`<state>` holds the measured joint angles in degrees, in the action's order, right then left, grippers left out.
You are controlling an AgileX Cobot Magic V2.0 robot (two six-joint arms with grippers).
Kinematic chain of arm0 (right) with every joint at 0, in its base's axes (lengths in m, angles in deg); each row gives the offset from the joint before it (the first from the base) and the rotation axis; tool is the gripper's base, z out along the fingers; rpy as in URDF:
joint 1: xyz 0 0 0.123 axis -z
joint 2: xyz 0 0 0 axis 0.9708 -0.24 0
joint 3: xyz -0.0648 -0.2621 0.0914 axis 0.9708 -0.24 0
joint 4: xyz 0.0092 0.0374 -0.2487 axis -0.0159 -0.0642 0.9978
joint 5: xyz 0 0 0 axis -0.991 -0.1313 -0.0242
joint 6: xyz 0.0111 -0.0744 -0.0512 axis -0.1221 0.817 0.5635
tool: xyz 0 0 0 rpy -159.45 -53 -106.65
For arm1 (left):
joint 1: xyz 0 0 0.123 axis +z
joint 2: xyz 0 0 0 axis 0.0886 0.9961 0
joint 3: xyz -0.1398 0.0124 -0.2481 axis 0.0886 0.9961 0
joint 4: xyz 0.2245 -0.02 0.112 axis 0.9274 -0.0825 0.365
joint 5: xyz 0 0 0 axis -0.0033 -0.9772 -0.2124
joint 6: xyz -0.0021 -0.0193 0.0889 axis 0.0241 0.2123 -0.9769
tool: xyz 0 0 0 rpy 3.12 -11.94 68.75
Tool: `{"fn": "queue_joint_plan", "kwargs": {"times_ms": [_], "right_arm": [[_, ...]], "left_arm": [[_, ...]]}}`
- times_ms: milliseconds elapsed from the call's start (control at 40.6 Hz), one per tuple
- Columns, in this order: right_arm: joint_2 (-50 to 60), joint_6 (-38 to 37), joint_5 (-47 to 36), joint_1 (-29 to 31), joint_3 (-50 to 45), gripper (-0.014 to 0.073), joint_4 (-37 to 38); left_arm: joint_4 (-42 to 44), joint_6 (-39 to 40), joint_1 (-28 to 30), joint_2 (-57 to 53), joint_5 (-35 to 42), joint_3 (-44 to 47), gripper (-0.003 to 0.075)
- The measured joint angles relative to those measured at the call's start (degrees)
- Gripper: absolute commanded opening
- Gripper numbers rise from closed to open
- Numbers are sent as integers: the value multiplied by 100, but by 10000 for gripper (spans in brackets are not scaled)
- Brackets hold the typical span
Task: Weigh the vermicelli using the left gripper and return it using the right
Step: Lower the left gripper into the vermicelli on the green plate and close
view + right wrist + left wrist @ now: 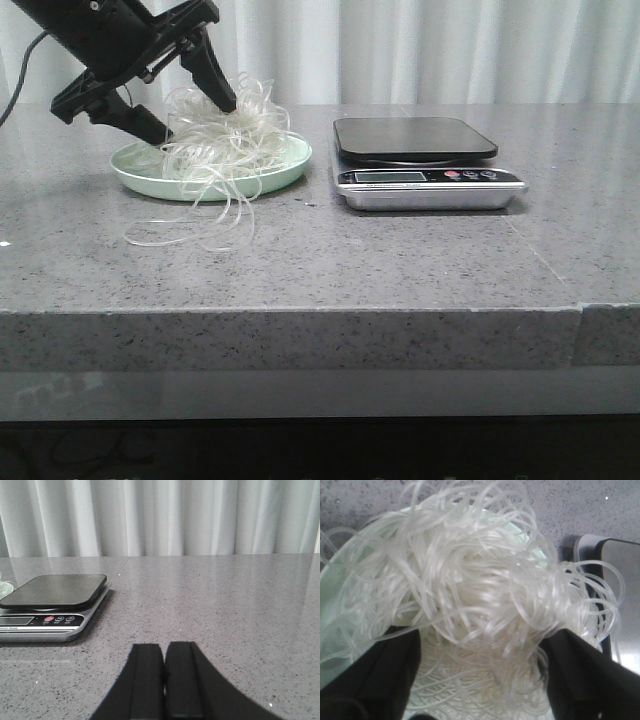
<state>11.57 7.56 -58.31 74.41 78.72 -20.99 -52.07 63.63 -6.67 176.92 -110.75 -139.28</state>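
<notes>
The vermicelli (225, 135) is a fluffy tangle of thin translucent white strands heaped on a pale mint-green plate (140, 175) at the left of the table. Some loops spill over the plate's front rim onto the table. My left gripper (192, 120) is open and lowered over the heap, one black finger on each side. In the left wrist view the vermicelli (470, 590) fills the gap of my left gripper (480, 660), above the plate (335, 595). My right gripper (165, 652) is shut and empty, low over the bare table to the right of the scale (55, 590).
A kitchen scale (415, 140) with a dark, empty platform and silver base stands just right of the plate; its edge shows in the left wrist view (620, 580). A white curtain hangs behind the grey stone table. The right arm is out of the front view.
</notes>
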Motion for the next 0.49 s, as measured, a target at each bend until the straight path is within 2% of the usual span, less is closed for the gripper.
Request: {"fn": "queue_joint_plan", "kwargs": {"times_ms": [148,172,221,492], "right_arm": [[0,0,0,0,0,157,0],[0,0,0,0,0,157,0],[0,0,0,0,0,157,0],[0,0,0,0,0,157,0]], "left_arm": [[-93,0,-12,0,0,-107,140],[-104,0,-12,0,-11,-118,126],[-104,0,-12,0,-44,-181,153],[-81,-3,57,23,-427,-554,145]]}}
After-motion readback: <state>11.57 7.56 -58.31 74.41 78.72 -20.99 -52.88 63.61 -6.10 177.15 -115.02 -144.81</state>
